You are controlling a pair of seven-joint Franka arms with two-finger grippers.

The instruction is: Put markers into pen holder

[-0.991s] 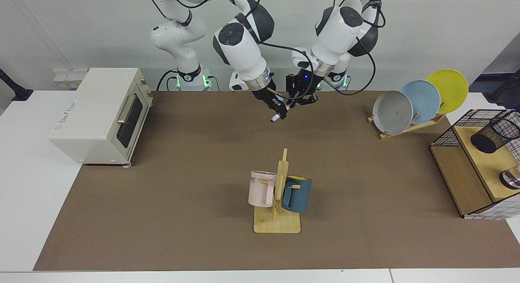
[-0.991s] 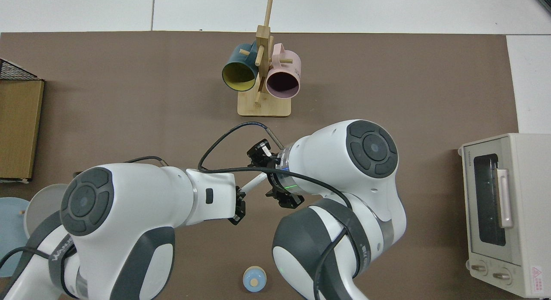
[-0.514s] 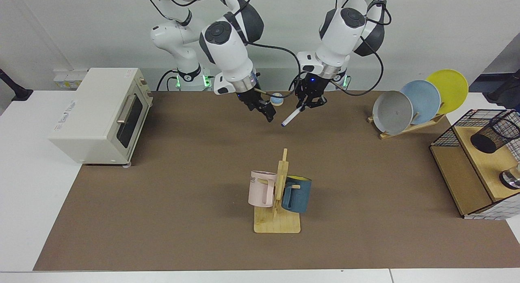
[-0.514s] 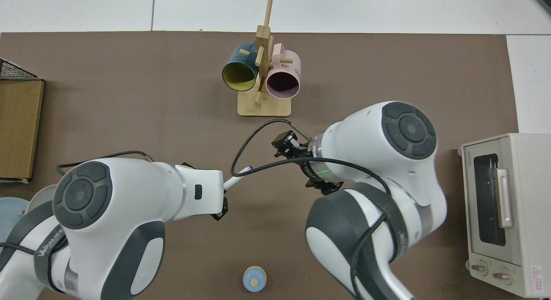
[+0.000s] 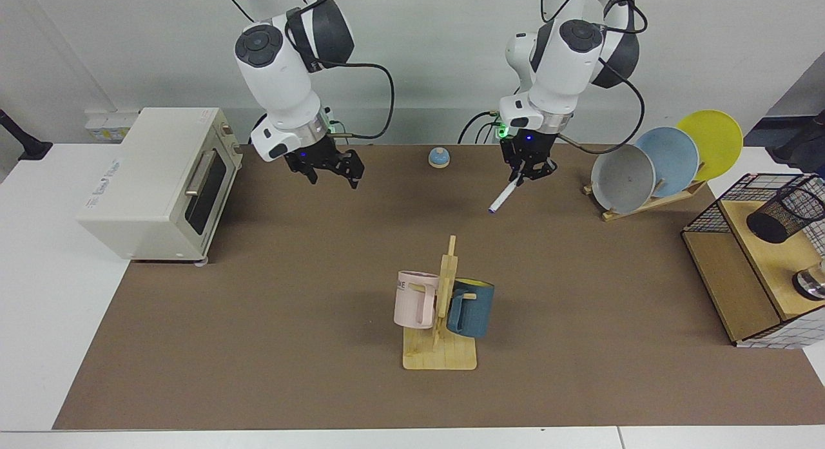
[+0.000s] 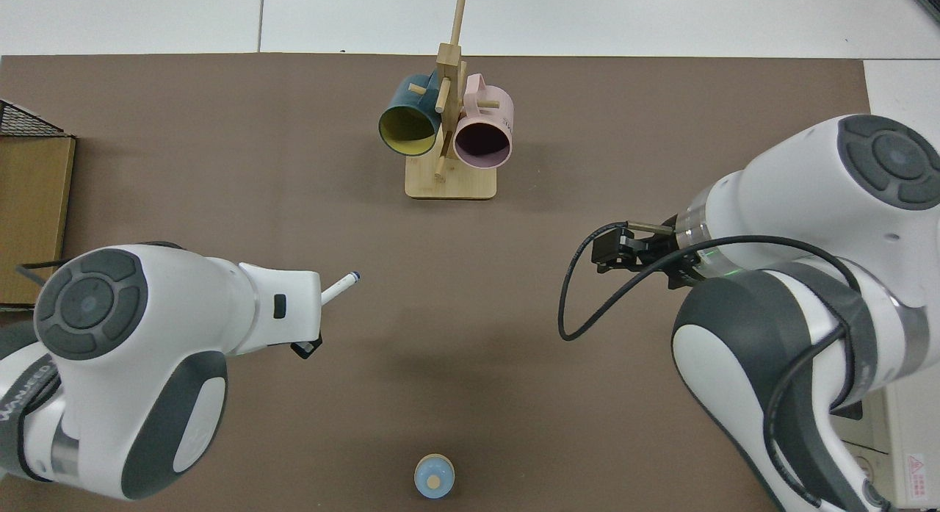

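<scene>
Gripping marker (image 5: 503, 196), left gripper (image 5: 523, 174) hides upper end.

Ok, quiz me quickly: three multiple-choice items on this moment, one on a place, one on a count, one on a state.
1. Where is the pen holder?
A. on the wooden shelf inside the wire basket
B. next to the toaster oven
C. on the mug rack

2. How many plates stand in the plate rack?
A. two
B. three
C. four

3. What is the state of the marker?
A. lying on the mat
B. in the pen holder
C. held in the air by the left gripper

Answers:
1. A: the facing view shows it upright on the wooden shelf in the wire basket.
2. B: grey, blue and yellow plates lean there.
3. C: the left gripper clamps its upper end and it slants down above the mat; the right gripper hangs open and empty near the toaster oven.
</scene>
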